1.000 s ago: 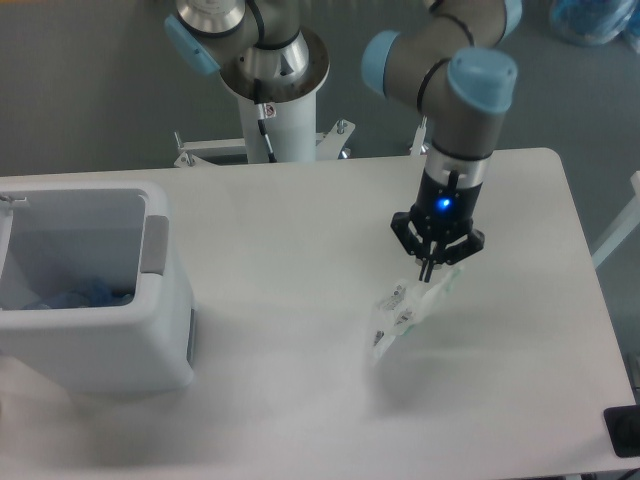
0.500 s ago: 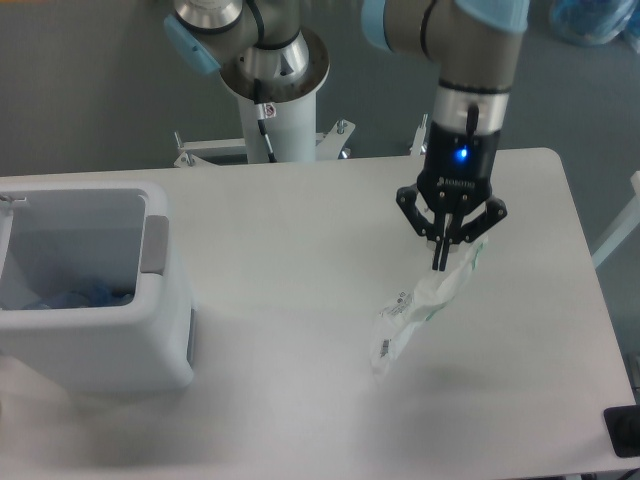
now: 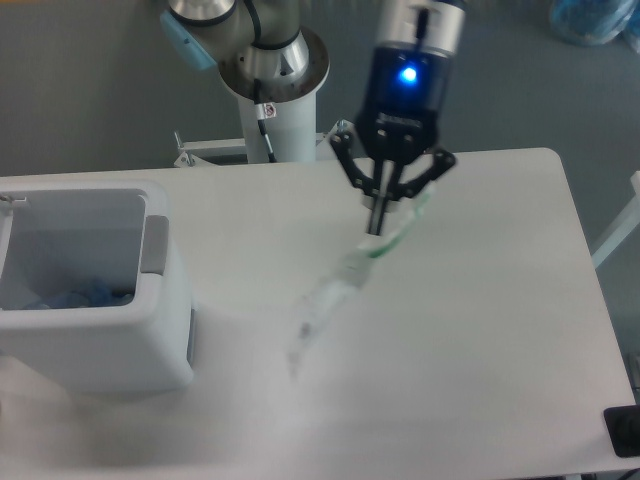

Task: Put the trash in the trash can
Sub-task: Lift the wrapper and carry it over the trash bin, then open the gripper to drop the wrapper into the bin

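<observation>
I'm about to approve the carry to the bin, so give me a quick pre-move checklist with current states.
1. Pincer shut on packet: ok.
2. Packet lifted off table: ok, it hangs free, blurred.
3. Bin upright, top open: ok.
4. Path from pincer to bin free of obstacles: ok.
5. Room left in bin: ok, only something blue low inside.
6. Grip firmness: cannot tell.

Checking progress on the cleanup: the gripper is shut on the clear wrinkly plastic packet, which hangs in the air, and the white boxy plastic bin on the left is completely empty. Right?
Not quite. The white boxy plastic bin is not empty: the fixed camera view shows something bluish lying at its bottom. The rest stands: the gripper is shut on the clear wrinkly plastic packet, which hangs in the air to the bin's right.
</observation>
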